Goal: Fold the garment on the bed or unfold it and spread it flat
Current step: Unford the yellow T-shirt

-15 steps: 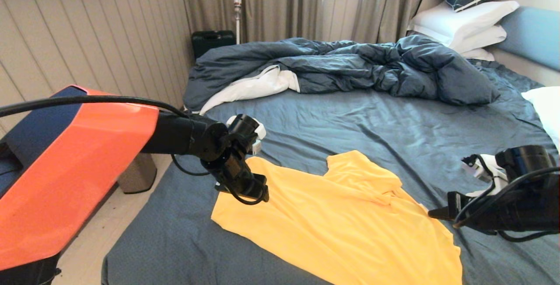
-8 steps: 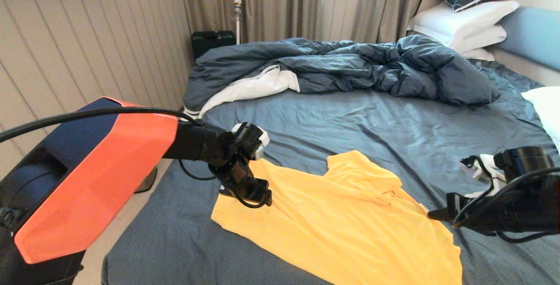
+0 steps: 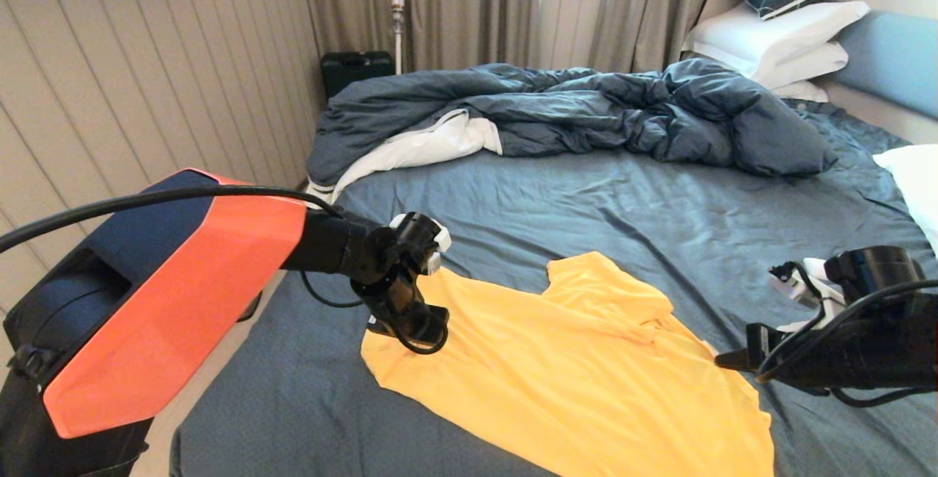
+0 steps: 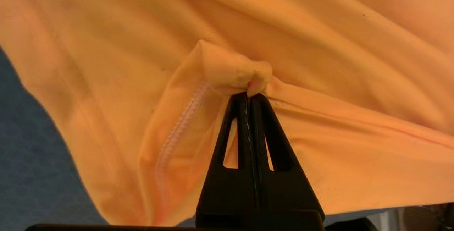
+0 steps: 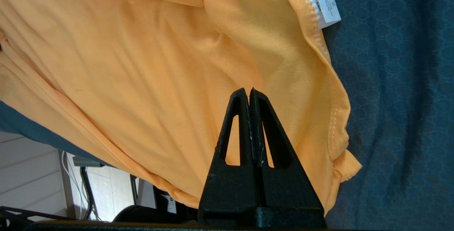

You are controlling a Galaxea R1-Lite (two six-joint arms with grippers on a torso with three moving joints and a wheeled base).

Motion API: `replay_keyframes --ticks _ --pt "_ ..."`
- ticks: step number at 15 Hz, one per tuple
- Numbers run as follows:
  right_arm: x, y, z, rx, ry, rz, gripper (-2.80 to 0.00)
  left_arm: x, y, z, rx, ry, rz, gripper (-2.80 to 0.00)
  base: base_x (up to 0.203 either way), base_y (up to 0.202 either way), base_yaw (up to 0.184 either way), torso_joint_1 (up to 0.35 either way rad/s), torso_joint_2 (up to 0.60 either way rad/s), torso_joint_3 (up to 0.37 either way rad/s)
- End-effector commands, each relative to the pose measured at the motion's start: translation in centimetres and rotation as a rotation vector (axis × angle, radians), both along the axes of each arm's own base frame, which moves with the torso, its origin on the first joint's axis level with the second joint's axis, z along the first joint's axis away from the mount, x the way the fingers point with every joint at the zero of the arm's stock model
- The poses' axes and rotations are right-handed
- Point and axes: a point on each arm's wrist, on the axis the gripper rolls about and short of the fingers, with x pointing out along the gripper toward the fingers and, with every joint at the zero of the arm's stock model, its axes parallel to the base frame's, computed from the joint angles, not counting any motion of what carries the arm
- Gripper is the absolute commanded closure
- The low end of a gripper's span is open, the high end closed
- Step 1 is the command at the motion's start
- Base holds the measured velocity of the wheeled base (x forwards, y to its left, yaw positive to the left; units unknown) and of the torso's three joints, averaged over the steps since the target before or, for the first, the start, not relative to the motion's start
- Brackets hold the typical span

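One thin yellow garment (image 4: 319, 28) fold pinched between left tool's (image 4: 250, 94) black wedge-shaped fingers.

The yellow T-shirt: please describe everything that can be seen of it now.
The yellow T-shirt is plain, thin and smooth, with stitched hems and a small white label. It lies rumpled, partly folded over itself, on the bed near its front edge. The left hand is shut, pinching a small fold at its left corner. The right hand hangs shut above its right side.

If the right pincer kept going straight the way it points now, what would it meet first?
Most likely the yellow T-shirt: the shut right pincer aims at its fabric, near the hemmed edge, with nothing visible between; the remaining gap is unclear.
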Motion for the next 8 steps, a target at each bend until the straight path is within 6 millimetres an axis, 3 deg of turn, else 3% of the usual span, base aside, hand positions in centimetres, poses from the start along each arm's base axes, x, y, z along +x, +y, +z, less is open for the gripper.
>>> replay_keyframes --ticks 1,5,8 --pt "0.0 0.0 -0.1 0.003 0.002 0.001 0.0 -0.1 0.2 0.2 -0.001 0.005 0.01 0.0 0.0 0.0 0.0 0.0 0.0 0.0" --pt "0.1 0.0 -0.2 0.004 0.006 0.001 0.0 -0.8 0.7 1.6 -0.005 -0.011 0.021 0.0 0.0 0.0 0.0 0.0 0.0 0.0" --pt "0.0 0.0 -0.1 0.004 0.004 0.001 0.0 -3.3 2.4 3.9 -0.004 -0.02 0.027 0.0 0.0 0.0 0.0 0.0 0.0 0.0"
